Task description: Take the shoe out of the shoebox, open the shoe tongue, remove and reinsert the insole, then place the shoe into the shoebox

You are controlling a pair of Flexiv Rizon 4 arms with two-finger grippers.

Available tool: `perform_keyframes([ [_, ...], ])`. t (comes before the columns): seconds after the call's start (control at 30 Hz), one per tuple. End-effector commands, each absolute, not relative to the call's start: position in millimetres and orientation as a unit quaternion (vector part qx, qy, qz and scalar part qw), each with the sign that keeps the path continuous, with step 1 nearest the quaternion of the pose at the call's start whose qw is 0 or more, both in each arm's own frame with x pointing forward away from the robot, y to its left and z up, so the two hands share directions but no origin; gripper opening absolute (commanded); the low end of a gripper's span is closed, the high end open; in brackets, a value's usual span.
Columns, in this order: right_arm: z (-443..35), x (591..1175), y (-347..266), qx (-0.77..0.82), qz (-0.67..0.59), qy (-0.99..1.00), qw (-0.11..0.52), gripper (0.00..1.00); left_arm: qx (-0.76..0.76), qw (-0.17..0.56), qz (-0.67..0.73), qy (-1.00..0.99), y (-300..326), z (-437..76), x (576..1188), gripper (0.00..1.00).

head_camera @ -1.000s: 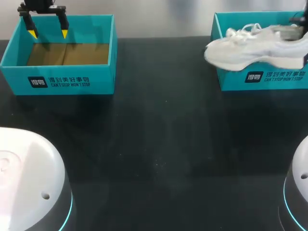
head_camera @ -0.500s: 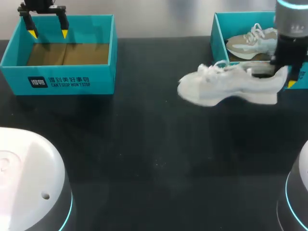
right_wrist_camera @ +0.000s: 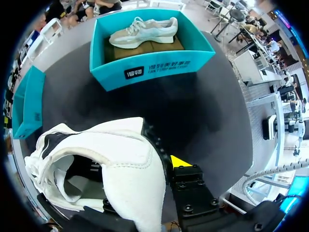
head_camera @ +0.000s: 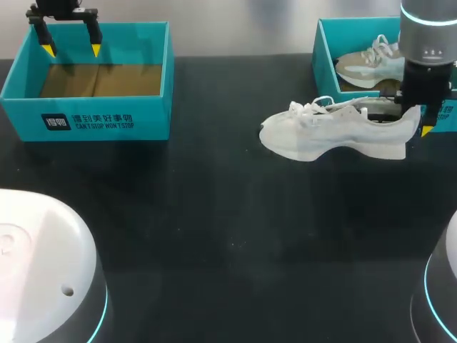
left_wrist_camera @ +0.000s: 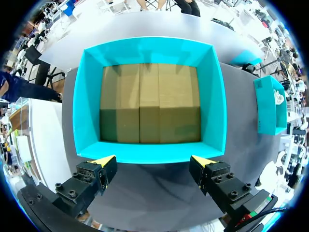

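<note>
Black tabletop (head_camera: 228,236) is spread under both arms, and toward its right a white lace-up sneaker (head_camera: 335,132) is gripped at the heel by the right gripper (head_camera: 408,121) — one yellow-tipped finger outside, the other hidden inside the shoe — just in front of a teal cardboard shoebox (head_camera: 357,23) in which a grey-beige sneaker (head_camera: 368,66) is laid. At the far left, the left gripper (head_camera: 71,50) is held with fingers spread wide over one wall of a second teal cardboard box (head_camera: 93,118).
</note>
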State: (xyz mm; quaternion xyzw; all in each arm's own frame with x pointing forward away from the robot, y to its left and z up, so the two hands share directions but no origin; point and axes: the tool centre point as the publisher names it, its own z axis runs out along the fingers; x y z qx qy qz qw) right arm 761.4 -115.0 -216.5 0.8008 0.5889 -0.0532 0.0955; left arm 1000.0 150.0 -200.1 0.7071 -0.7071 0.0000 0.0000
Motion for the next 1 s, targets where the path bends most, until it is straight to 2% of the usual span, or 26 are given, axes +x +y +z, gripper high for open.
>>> perform_keyframes([
  [0.03,-218,744,-63,0.784,-0.076,0.602,0.13,0.0,0.707,0.0,0.0,-0.707,150,-200,1000,1.0],
  [0.27,-237,707,-17,0.781,-0.08,0.601,0.148,0.0,0.707,0.0,0.0,-0.707,150,-200,1000,1.0],
  [0.47,-253,675,5,0.808,-0.086,0.568,0.129,0.0,0.707,0.0,0.0,-0.707,150,-200,1000,1.0],
  [0.5,-255,670,10,0.816,-0.1,0.552,0.142,0.0,0.707,0.0,0.0,-0.707,150,-200,1000,1.0],
  [0.53,-257,664,16,0.825,-0.102,0.542,0.125,0.0,0.707,0.0,0.0,-0.707,150,-200,1000,1.0],
  [1.0,-257,664,16,0.825,-0.102,0.542,0.125,0.0,0.707,0.0,0.0,-0.707,150,-200,1000,1.0],
])
